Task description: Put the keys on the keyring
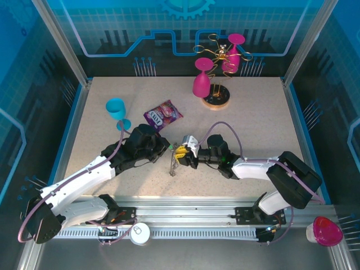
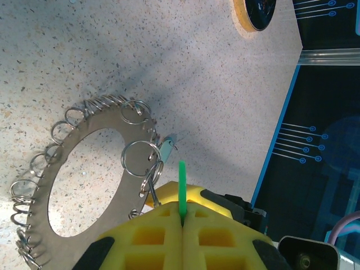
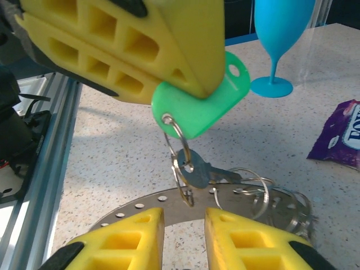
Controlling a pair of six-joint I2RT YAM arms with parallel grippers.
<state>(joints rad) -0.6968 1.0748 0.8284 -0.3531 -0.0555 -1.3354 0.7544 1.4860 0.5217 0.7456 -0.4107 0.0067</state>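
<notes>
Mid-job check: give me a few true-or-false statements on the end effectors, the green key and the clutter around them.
1. The left end effector is shut on the green key. True.
2. The blue goblet is tipped over. False: it stands upright on its foot.
3. The right end effector is open. True.
4. The snack packet lies on the keyring. False: it lies on the table, apart from it.
</notes>
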